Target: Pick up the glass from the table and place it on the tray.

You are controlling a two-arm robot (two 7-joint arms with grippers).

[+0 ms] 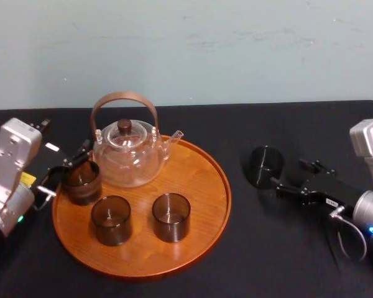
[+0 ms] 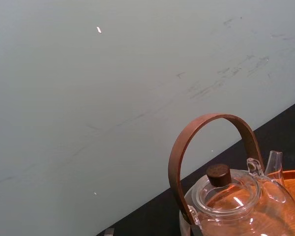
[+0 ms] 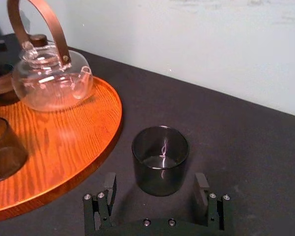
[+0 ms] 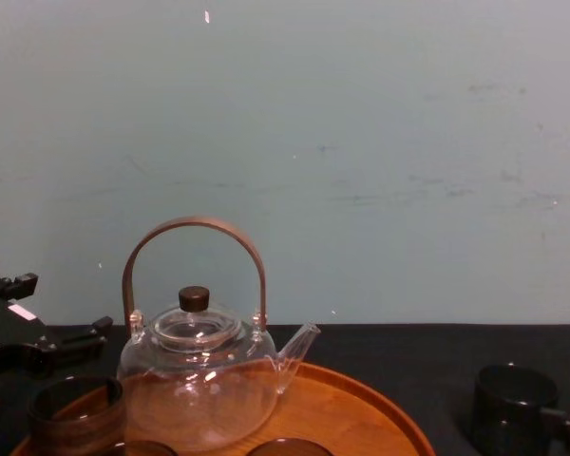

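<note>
"Black cloth over the whole table (image 1: 267, 261), pale wall behind. Which one is it after?"

"The glass (image 1: 265, 166), the dark one standing upright on the cloth to the right of the tray (image 1: 202, 186), apart from the rim. The right gripper (image 1: 290, 177) is low on its right side with the jaws spread wide. The glass is still ahead of the two fingertips, and as far as I can see neither is touching it."

"And the other arm?"

"The left gripper (image 1: 65, 171) is over at the tray's left edge, beside the leftmost tray glass (image 1: 82, 182). Its jaws look released too, though I can't tell whether a finger brushes that glass."

"What could spoil it?"

"The squeeze, first. The wall is smooth and round, so if one finger lands before the other the glass may skid on the cloth or tip over. A grip that is too shallow could let it slip during the lift. Then there's the trip left. If it's carried too low, the base could clip the raised rim. The free wood is on the right side of the tray, between the teapot (image 1: 130, 155) with its spout and the near-right tray glass (image 1: 171, 217). If it's set down carelessly there, it knocks one of them."
</note>
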